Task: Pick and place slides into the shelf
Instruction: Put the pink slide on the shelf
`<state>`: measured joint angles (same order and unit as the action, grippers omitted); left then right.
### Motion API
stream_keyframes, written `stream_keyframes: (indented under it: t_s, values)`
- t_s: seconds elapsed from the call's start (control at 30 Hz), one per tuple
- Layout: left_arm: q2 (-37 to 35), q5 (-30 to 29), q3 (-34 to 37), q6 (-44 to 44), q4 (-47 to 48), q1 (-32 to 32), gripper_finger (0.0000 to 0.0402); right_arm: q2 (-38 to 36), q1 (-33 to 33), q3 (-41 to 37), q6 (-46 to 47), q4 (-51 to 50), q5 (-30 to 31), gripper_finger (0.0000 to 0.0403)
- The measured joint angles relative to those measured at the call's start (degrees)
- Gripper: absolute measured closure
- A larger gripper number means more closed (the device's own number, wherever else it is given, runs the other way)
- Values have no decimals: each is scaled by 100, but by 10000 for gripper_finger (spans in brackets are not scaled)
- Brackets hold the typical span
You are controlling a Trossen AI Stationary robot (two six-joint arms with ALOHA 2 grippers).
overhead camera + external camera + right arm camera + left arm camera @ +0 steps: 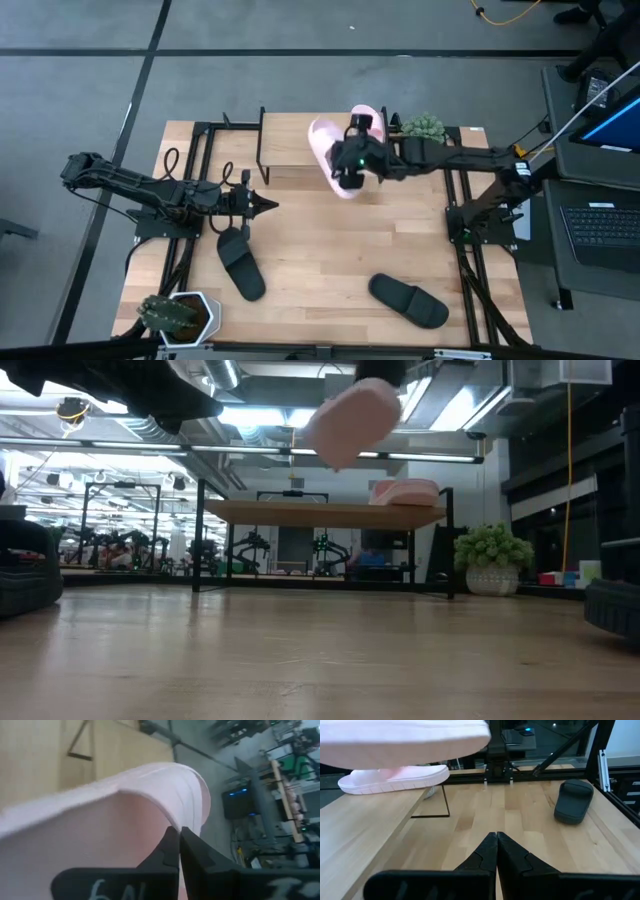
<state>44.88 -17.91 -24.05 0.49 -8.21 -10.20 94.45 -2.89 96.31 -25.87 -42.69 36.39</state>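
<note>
high: straight down | low: table-level — both share shelf | wrists: forward, close

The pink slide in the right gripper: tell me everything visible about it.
The pink slide is pale pink, smooth and foam-like, with a wide strap and thick sole. The right gripper is shut on it and holds it in the air, tilted, by the shelf; in the low view it hangs above the top board. It touches only the gripper. The other pink slide lies on the shelf.
</note>
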Motion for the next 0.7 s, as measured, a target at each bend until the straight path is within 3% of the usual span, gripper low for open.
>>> stream_keyframes:
  t_s: [0.4,0.6,0.7]
  values:
    - [-2,0,-7,-4,-18,4,401,748,-668,0,-614,529,37,400]
    - [-2,-2,-7,-13,-17,4,401,1242,-847,-2,-1271,539,1178,401]
    - [-2,-2,-7,-13,-7,4,401,1326,-900,-2,-1552,572,1255,401]
